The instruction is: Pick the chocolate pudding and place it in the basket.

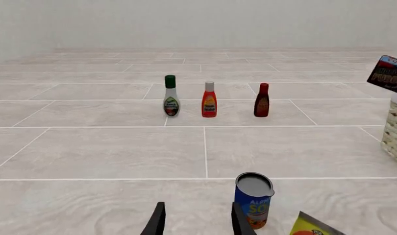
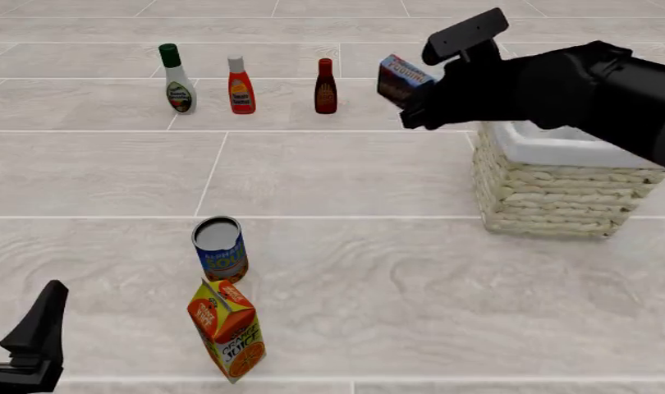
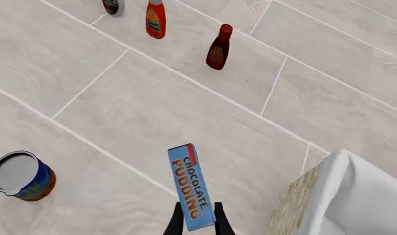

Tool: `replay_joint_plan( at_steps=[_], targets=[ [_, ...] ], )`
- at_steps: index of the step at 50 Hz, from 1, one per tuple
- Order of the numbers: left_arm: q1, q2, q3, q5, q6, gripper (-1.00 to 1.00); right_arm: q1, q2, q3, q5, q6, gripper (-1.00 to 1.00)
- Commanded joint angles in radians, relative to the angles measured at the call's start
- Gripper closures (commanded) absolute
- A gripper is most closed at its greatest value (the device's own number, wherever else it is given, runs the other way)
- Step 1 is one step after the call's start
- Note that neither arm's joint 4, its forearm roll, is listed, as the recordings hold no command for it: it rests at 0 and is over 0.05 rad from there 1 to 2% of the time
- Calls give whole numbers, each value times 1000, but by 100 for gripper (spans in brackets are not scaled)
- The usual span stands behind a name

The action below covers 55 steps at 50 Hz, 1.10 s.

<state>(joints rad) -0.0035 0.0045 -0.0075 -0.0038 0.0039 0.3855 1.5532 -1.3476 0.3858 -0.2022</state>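
Chocolate pudding (image 2: pixel 405 78) — held aloft, right end effector (image 3: pixel 197 219).
Right arm reaches forward, raised above the table (image 2: pixel 420 271), fingers clamped on the box just beside the basket (image 2: pixel 552 193) rim. Left end effector (image 1: pixel 197 220) low at the table's near-left corner, fingers parted, empty.

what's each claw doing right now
Left claw: open, holding nothing, low near the can.
Right claw: closed on the chocolate pudding, held in the air beside the basket.
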Motion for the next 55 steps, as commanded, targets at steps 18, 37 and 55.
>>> replay_joint_plan(
  at_steps=[18,37,55],
  targets=[
    [0,-3,-1,3,0,-100,-172,-104,-61,99,20,100],
    [0,-1,0,1,1,-100,-285,-127,-56,115,19,100],
    [0,-2,-1,3,0,-100,-347,-150,-52,138,21,100]
  ],
)
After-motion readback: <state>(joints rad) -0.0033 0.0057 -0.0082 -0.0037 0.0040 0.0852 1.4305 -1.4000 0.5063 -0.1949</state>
